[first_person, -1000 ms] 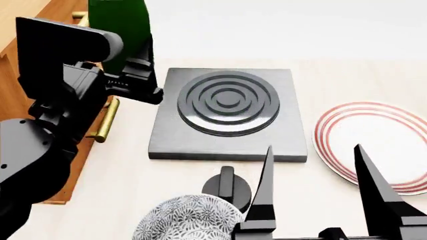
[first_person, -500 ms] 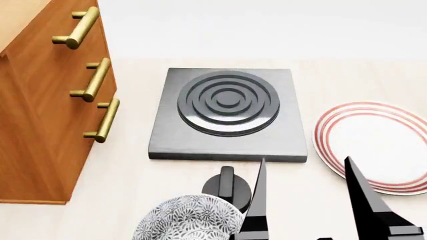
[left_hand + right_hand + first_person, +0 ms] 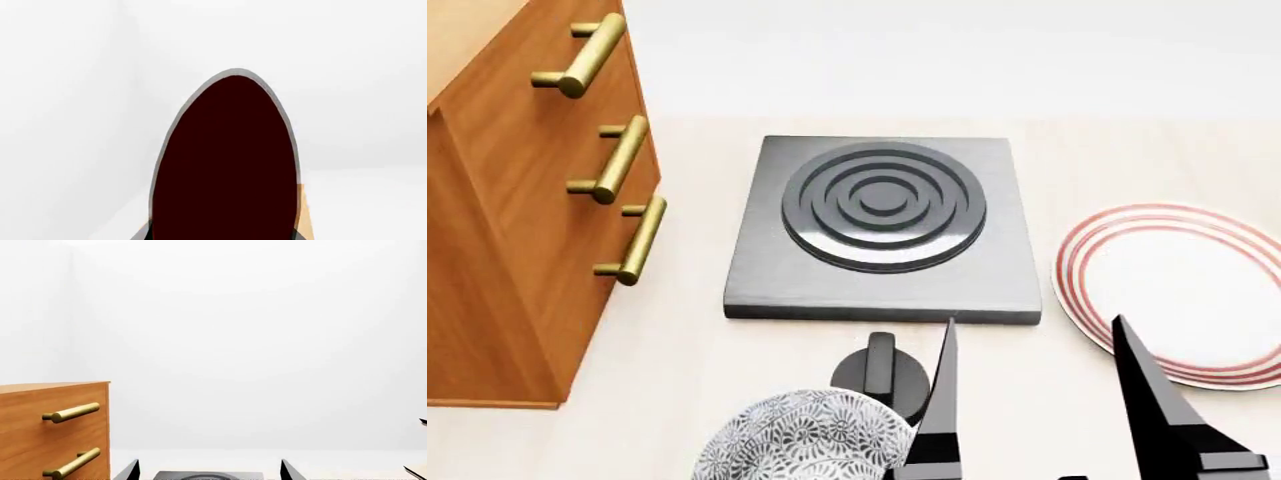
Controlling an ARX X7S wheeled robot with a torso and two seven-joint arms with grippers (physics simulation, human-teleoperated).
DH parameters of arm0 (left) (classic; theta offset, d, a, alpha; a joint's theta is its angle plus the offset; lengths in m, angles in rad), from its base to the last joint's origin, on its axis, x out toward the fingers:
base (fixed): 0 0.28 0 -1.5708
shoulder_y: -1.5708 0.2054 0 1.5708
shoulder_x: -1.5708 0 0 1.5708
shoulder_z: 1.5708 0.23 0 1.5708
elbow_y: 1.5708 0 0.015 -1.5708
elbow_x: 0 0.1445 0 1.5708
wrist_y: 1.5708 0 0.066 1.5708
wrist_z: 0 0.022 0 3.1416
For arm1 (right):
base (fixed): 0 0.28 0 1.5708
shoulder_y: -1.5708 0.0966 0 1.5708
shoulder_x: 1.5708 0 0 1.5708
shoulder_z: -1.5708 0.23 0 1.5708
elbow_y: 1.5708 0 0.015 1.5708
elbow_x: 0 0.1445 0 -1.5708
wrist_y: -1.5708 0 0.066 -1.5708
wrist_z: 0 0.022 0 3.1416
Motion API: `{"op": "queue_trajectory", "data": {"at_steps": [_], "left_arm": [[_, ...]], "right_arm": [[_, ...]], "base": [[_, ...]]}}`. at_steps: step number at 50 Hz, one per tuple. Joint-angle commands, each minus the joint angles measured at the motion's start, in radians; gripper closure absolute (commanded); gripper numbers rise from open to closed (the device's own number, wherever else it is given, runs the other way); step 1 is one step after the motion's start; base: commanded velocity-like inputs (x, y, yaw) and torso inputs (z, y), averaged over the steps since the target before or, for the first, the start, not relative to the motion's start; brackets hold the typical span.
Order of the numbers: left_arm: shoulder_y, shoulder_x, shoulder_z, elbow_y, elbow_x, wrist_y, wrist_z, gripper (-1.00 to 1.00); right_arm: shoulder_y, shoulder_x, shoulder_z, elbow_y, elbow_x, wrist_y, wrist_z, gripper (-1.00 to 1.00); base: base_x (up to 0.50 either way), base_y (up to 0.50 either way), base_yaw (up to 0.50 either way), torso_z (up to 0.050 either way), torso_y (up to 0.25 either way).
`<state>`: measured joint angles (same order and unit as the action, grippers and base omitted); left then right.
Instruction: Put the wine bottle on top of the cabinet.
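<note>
The wine bottle (image 3: 227,165) fills the left wrist view as a dark oval with a grey rim, close to the camera and between my left gripper's jaws; the fingers themselves barely show. A sliver of the cabinet's pale top (image 3: 301,210) lies below it. The left arm and the bottle are out of the head view. The orange-brown cabinet (image 3: 507,220) with brass handles stands at the left and also shows in the right wrist view (image 3: 40,430). My right gripper (image 3: 1041,410) is open and empty at the front, also seen in the right wrist view (image 3: 210,471).
A grey hob plate (image 3: 881,225) with raised rings lies in the middle. A red-striped white plate (image 3: 1174,290) is at the right. A patterned bowl (image 3: 807,440) and a black knob (image 3: 881,370) sit at the front, left of my right gripper.
A second ago the left arm held the green bottle beside the cabinet in the head view; it has since risen out of that view. The right gripper has shifted slightly.
</note>
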<state>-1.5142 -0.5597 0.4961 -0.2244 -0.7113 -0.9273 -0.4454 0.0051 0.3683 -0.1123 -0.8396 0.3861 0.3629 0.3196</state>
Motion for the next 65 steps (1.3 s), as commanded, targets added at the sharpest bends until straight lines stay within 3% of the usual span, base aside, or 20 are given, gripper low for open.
{"op": "queue_trajectory", "data": {"at_steps": [1, 16, 20, 30, 49, 65], "left_arm": [[-0.012, -0.036, -0.028, -0.062, -0.008, -0.025, -0.023, 1.0], [0.014, -0.004, -0.12, -0.163, -0.064, 0.07, 0.03, 1.0], [0.054, 0.014, -0.211, -0.184, -0.129, 0.113, 0.021, 1.0], [0.09, 0.015, -0.261, -0.151, -0.179, 0.117, 0.009, 1.0], [0.133, 0.012, -0.244, -0.154, -0.175, 0.104, 0.003, 1.0], [0.137, 0.027, -0.145, -0.187, -0.106, 0.106, 0.043, 1.0]], "right_arm": [[0.004, 0.001, -0.016, 0.018, -0.009, -0.007, 0.002, -1.0], [0.007, 0.004, -0.034, 0.025, -0.016, -0.011, 0.003, -1.0], [0.007, 0.005, -0.039, 0.031, -0.019, -0.016, 0.002, -1.0], [0.007, 0.008, -0.046, 0.033, -0.019, -0.017, 0.006, -1.0], [0.011, 0.012, -0.055, 0.041, -0.017, -0.025, 0.01, -1.0], [0.011, 0.016, -0.059, 0.044, -0.013, -0.029, 0.015, -1.0]], "base": [[0.0, 0.0, 0.0, 0.01, 0.0], [0.0, 0.0, 0.0, 0.0, 0.001], [0.0, 0.0, 0.0, 0.0, 0.0], [0.0, 0.0, 0.0, 0.0, 0.001], [0.0, 0.0, 0.0, 0.001, 0.001], [0.0, 0.0, 0.0, 0.0, 0.001]]}}
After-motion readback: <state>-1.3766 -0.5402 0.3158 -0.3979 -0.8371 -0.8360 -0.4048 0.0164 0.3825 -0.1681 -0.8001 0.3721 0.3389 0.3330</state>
